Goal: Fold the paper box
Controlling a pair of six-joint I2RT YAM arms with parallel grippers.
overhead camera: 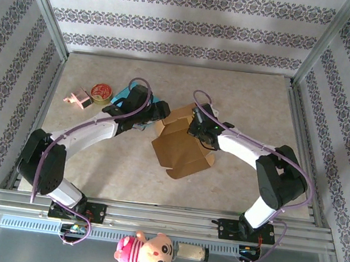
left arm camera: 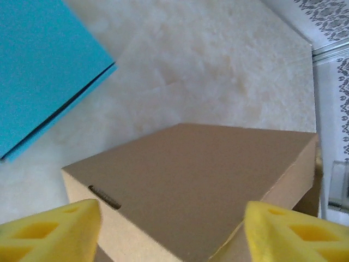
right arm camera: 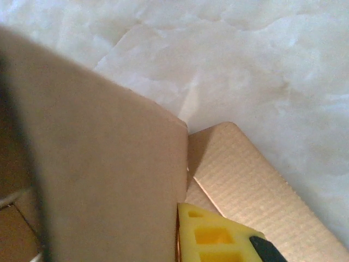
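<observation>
While both arms lean in over the middle of the tabletop, the brown paper box [overhead camera: 182, 146] sits half-formed between them, one wall raised at its far end and a flat panel spread toward the near edge. The left gripper [overhead camera: 157, 111] is spread wide: in its wrist view the yellow fingertips [left arm camera: 49, 232] stand well apart, one off each side of a closed brown face, with a flat blue item [left arm camera: 38, 65] lying beside it. The right gripper [overhead camera: 196, 126] presses in at an upright flap [right arm camera: 109, 180]. One yellow finger [right arm camera: 215, 237] lies against the flap, its partner is hidden, but the gripper is nearly closed. The step appears to be raising and tucking the side flaps. Next, the left likely needs to steady the formed wall while the right pushes the flap inward.
</observation>
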